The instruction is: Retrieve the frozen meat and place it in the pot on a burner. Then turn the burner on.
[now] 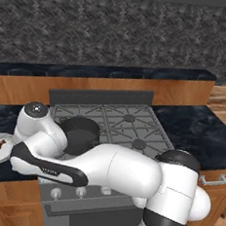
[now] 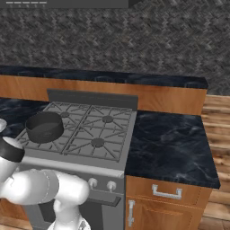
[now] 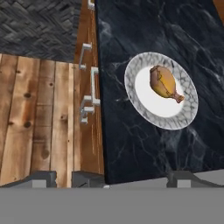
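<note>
Early days: glossy orange-brown meat chunk (image 3: 164, 83) sits on white round plate (image 3: 142, 103) on dark marble bench (image 3: 131, 144). Dark grey pot (image 2: 44, 127) waits empty on stove. My pincer's spread? Wide open. Grab, drop, burner left.

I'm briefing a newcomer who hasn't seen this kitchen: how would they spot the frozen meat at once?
Start at the silver stove, then look to the black marble counter on its left. A white round plate sits there, and the frozen meat lies on it. It is the only glossy orange-brown, drumstick-shaped chunk there; the pot on the stove is dark grey.
</note>
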